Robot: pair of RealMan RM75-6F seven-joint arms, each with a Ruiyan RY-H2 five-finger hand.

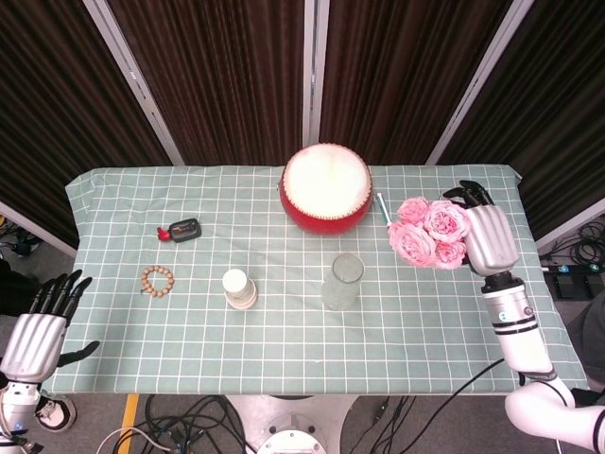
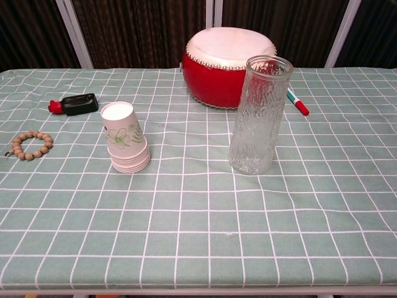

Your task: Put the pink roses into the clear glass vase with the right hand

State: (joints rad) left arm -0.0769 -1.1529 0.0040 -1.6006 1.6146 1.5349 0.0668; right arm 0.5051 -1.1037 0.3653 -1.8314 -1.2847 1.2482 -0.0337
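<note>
My right hand [image 1: 489, 238] holds the bunch of pink roses [image 1: 427, 233] up in the air at the table's right side, blooms pointing left. Hand and roses show only in the head view. The clear glass vase [image 1: 342, 282] [image 2: 258, 116] stands upright and empty near the table's middle, left of the roses and nearer to me. My left hand [image 1: 40, 326] hangs open off the table's near left corner, fingers spread, holding nothing.
A red drum [image 1: 325, 188] [image 2: 228, 65] stands behind the vase. A red-and-white pen [image 2: 297, 102] lies right of the drum. A stack of paper cups [image 1: 239, 288] [image 2: 126, 138], a bead bracelet [image 1: 157, 280] [image 2: 28, 144] and a small black-and-red device [image 1: 181, 230] [image 2: 74, 103] sit on the left half.
</note>
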